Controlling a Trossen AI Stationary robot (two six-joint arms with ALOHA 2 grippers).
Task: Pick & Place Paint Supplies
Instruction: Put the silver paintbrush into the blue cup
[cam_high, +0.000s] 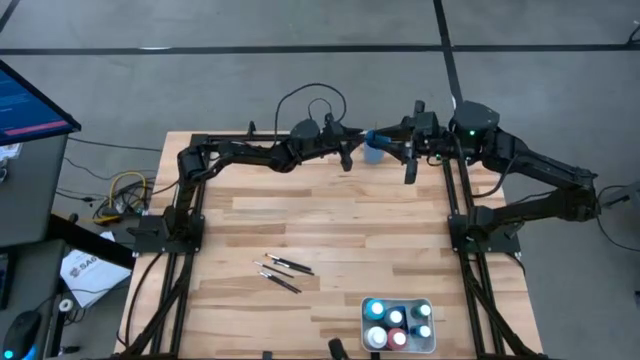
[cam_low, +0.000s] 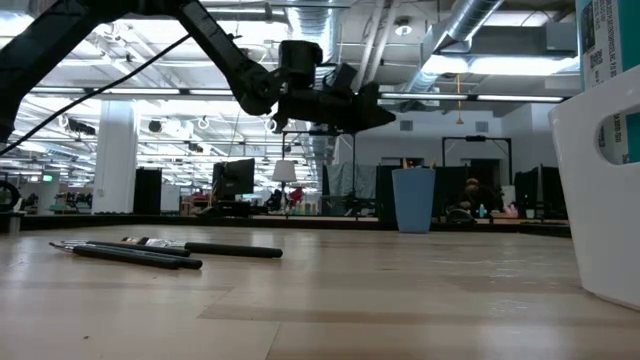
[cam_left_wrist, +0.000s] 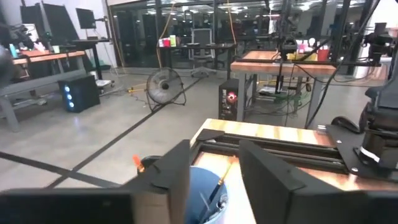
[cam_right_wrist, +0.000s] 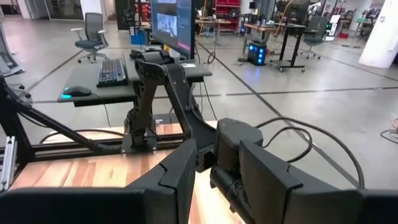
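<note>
The blue cup (cam_high: 373, 152) stands at the table's far edge with paintbrushes (cam_left_wrist: 219, 182) standing in it. My left gripper (cam_left_wrist: 214, 155) hangs open just above the cup's left rim, nothing between its fingers. My right gripper (cam_right_wrist: 217, 155) hovers partly open above the cup (cam_low: 413, 200), higher up, facing the left arm. A few thin dark paintbrushes (cam_high: 282, 270) lie flat on the wood left of centre, toward the near side. Several small paint bottles (cam_high: 397, 322) stand in the white tray (cam_high: 398, 300) at the near right.
The arms' black frames run along the table's left and right sides. In the low view the tray's white wall (cam_low: 600, 200) fills the right side and the loose paintbrushes (cam_low: 150, 248) lie at the left. Bare wood lies between the cup and the paintbrushes.
</note>
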